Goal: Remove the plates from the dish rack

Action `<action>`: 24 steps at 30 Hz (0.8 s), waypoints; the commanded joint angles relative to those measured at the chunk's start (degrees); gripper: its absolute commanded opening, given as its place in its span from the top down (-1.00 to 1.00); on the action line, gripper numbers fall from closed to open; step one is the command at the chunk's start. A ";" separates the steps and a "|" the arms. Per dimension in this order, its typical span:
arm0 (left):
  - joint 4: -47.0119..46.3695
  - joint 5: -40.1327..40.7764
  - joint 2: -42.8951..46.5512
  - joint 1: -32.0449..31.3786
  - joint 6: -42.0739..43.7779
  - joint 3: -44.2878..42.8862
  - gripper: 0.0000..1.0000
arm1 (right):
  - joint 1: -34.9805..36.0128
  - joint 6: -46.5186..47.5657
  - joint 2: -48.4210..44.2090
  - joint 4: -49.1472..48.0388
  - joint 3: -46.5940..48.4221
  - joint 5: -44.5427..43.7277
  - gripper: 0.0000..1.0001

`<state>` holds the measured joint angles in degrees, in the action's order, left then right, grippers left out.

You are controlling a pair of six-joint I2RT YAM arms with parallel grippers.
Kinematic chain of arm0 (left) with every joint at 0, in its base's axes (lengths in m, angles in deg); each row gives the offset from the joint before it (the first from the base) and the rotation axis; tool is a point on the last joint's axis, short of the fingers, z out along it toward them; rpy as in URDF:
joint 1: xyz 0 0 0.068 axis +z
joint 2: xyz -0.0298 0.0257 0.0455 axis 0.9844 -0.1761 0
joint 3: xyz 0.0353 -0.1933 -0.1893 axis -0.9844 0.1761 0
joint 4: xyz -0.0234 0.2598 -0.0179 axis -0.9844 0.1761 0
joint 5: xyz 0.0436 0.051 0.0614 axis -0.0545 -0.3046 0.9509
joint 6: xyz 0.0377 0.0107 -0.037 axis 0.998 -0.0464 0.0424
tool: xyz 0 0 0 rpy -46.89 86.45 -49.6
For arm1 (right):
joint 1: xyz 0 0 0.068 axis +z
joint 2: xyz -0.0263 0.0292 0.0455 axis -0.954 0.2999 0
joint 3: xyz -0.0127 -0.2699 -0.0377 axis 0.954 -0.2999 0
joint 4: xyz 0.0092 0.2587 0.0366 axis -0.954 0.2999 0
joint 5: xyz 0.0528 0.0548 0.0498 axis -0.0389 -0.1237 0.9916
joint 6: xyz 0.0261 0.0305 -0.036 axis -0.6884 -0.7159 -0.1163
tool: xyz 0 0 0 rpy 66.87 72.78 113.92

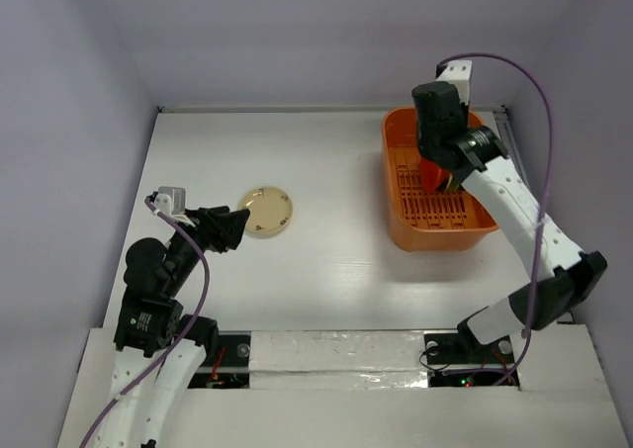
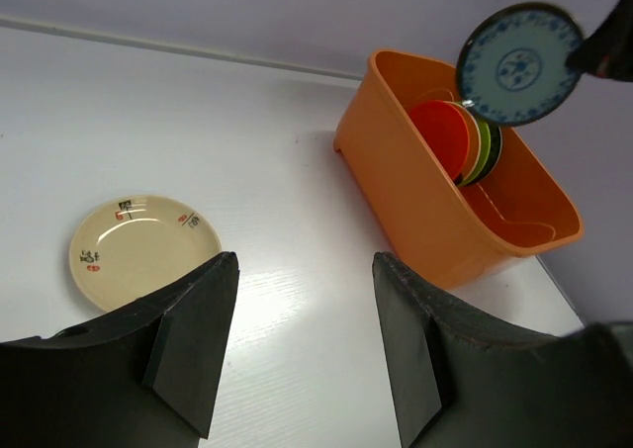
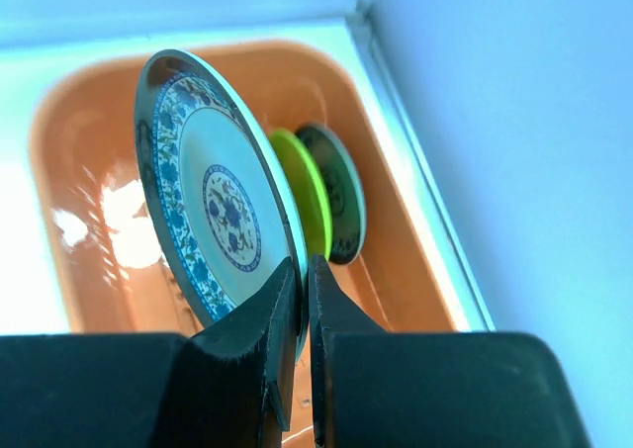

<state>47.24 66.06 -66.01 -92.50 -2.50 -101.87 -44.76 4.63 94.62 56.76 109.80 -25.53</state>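
A robot lab test cell: plain pale grey walls (image 1: pixel 297 33) enclose a flat white tabletop (image 1: pixel 326 171) carrying two white-and-black robot arms (image 1: pixel 514 211)

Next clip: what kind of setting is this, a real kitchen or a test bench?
Most likely a lab test bench, not a kitchen: a bare white table boxed in by plain pale walls, two robot arms bolted at its near edge, and an orange dish rack of plates as props.

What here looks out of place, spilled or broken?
Nothing stands out. The cream plate lies flat on the table, the other plates stand on edge in the rack, and the right claw grips the blue plate by its rim.
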 commanded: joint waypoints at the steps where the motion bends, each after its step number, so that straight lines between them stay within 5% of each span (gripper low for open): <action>1: -3.05 -0.80 -0.54 0.34 -0.07 0.18 -0.07 | 4.88 -1.69 -5.98 1.01 4.45 -5.62 1.00; 5: -3.05 -0.71 -0.62 0.34 -0.15 0.27 -0.07 | 12.53 -4.07 -6.43 -4.94 2.18 -1.43 1.00; 10: -2.79 -0.19 -0.71 0.34 -0.15 0.18 -0.07 | 17.29 -9.87 -1.35 -21.02 -3.98 21.24 1.00; 17: -2.43 0.70 -0.10 0.34 -0.33 0.09 -0.06 | 20.46 -22.50 15.86 -34.72 -0.73 38.72 1.00; 24: -2.35 0.69 0.08 0.34 -0.33 0.09 -0.06 | 20.99 -32.81 26.69 -40.29 0.68 44.73 1.00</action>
<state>47.26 66.36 -66.30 -92.50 -2.57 -101.87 -24.10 -20.76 121.11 25.79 107.44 13.83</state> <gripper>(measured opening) 0.534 0.111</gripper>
